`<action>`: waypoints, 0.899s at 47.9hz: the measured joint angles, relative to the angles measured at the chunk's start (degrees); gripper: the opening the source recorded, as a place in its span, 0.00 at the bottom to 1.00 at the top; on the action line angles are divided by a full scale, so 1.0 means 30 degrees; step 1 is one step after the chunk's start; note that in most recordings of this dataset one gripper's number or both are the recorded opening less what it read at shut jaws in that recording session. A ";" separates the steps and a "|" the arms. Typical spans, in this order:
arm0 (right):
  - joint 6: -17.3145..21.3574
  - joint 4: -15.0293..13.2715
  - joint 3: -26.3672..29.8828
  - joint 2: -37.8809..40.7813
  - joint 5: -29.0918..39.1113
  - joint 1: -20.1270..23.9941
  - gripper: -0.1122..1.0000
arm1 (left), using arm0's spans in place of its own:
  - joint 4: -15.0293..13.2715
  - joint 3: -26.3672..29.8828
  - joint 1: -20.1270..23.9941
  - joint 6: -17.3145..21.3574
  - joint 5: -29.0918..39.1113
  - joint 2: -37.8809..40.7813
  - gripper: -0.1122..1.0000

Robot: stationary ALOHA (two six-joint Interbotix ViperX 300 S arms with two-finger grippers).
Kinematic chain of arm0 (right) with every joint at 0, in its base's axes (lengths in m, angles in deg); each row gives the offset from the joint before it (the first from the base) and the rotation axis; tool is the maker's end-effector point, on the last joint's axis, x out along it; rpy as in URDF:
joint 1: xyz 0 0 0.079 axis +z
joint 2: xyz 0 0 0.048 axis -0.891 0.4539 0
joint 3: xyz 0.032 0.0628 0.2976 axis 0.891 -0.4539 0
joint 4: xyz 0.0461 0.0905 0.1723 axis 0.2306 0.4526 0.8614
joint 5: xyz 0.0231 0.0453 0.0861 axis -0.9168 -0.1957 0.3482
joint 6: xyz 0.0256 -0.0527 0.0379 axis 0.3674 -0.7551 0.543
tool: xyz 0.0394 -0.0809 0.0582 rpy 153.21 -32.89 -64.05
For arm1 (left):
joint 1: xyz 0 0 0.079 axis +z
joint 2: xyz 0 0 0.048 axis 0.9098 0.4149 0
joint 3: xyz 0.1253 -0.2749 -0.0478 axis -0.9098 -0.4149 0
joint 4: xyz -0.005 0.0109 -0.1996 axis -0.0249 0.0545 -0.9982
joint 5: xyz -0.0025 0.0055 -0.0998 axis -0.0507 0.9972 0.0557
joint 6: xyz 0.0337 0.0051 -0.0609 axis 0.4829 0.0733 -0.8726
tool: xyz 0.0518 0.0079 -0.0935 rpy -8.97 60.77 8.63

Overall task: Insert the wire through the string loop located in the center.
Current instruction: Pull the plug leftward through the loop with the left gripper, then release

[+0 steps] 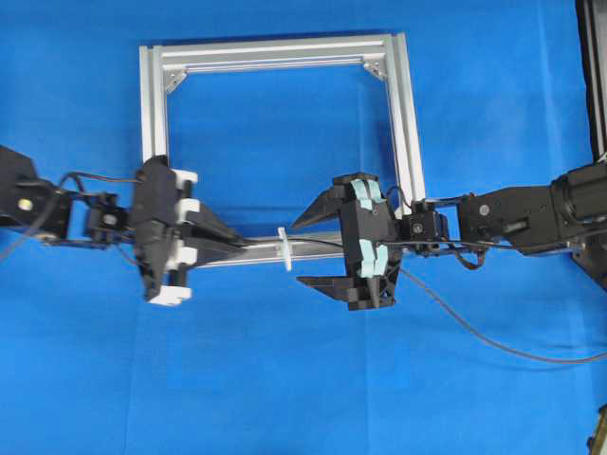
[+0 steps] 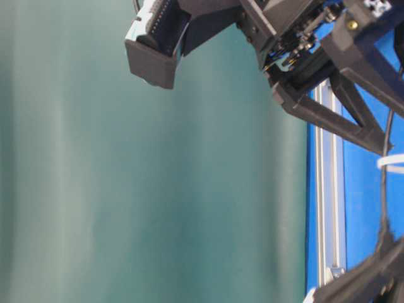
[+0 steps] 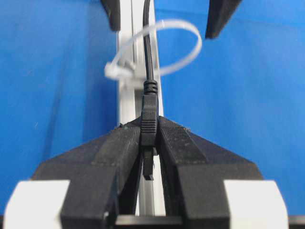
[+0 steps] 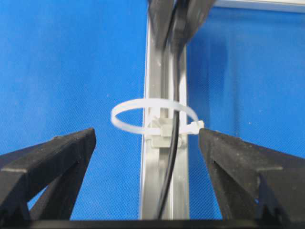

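Left wrist view, left end effector (image 3: 148,143) clamped on ribbed wire (image 3: 148,57) plug, thin white string loop (image 3: 183,47), right end effector (image 1: 318,248) apart.

no readable txt, no labels, brands, nos. or signs anywhere

Wire (image 3: 149,52): thin black cable, runs along the top of the frame bar (image 4: 153,191) and passes through the loop. Small dark plug end sits past the loop on the left-arm side, lined up with the bar, clamped between two black fingers. On the other side of the loop the cable follows the bar, then trails off it in a long slack curve over the blue mat.

Loop (image 4: 153,117): small white zip-tie ring, fixed mid-bar, standing crosswise over the bar, open and round.
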 measured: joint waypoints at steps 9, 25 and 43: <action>0.0000 0.0000 0.0000 -0.0059 0.0088 0.0000 0.95 | 0.0000 -0.2432 -0.0264 -0.0029 0.0000 -0.2139 0.16; 0.0000 0.0000 0.0000 -0.0674 0.0879 0.0088 0.95 | 0.0000 -0.6240 -0.1553 -0.0264 -0.0029 -0.5830 0.16; 0.0059 0.0000 0.0176 -0.0703 0.1172 0.0088 0.95 | 0.0000 -0.7764 -0.1992 0.0498 0.0703 -0.8672 0.16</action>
